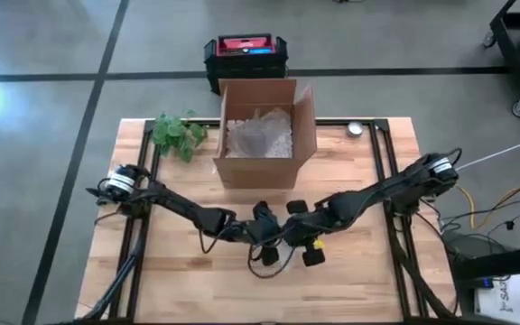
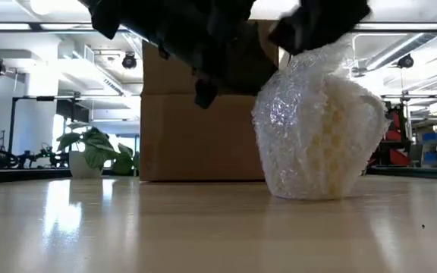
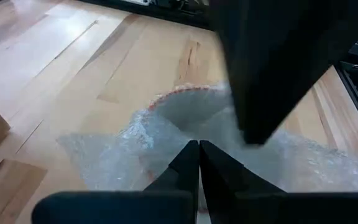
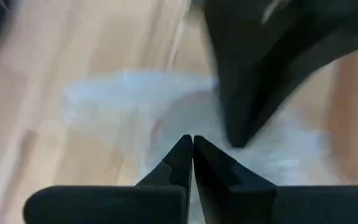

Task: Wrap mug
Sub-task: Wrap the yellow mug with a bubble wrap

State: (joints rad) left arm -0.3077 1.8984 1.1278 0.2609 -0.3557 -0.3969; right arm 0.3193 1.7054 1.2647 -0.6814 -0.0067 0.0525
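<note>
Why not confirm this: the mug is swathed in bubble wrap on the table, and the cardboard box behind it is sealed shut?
Not quite. In the high view, the cardboard box stands open, flaps up, packing material inside. The rest holds: the mug sits swathed in bubble wrap on the table.

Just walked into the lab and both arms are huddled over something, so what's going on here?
Both arms meet at the middle of the table, in front of an open cardboard box with wrap inside. They are wrapping a mug in bubble wrap; the bundle stands upright on the table, mostly covered. The left hand and the right hand each look pinched shut on the wrap at the top. A small plant sits beside the box.
</note>
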